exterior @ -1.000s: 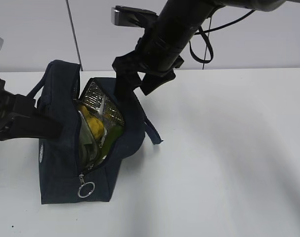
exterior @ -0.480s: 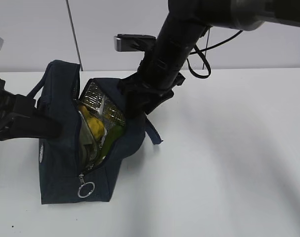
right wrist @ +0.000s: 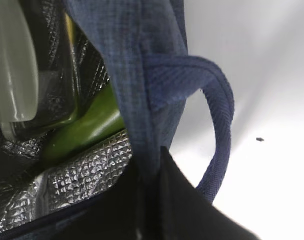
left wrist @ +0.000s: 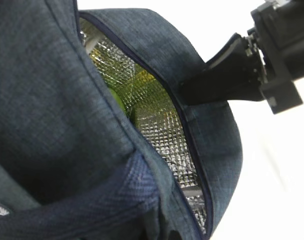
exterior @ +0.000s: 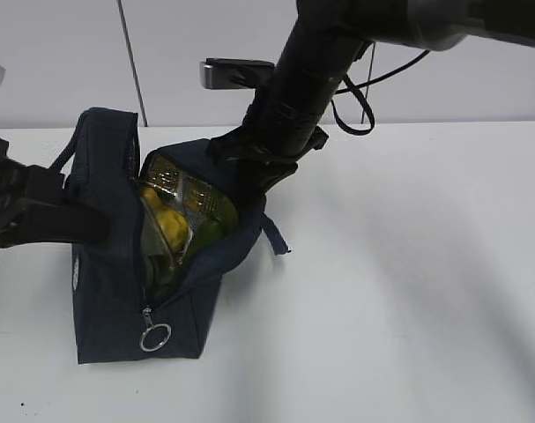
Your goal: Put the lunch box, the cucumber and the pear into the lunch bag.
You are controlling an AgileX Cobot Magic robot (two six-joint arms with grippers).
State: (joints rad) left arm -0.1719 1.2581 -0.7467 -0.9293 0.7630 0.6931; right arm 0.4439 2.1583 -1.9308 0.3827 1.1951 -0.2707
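The navy lunch bag (exterior: 108,291) stands open at the left of the white table. In its foil-lined mouth I see the yellow pear (exterior: 167,225) and the green cucumber (exterior: 205,236). The right wrist view shows the cucumber (right wrist: 86,130) lying under the pale sage lunch box (right wrist: 11,65) inside the bag. My right gripper (exterior: 249,189) is shut on the bag's right wall (right wrist: 141,100), its fingers either side of the fabric. My left gripper (exterior: 89,225) is pressed to the bag's left wall and appears shut on it. In the left wrist view bag fabric (left wrist: 51,100) hides its jaws.
One strap handle (exterior: 274,236) hangs off the bag's right side, looping beside my right gripper (right wrist: 222,125). The zipper's metal ring pull (exterior: 154,337) hangs at the bag's near end. White table (exterior: 408,291) stretches to the right. The right arm shows in the left wrist view (left wrist: 272,45).
My right gripper has come down from above the bag onto its right wall and closed on it. The bag's mouth has shifted slightly. The left arm has not moved.
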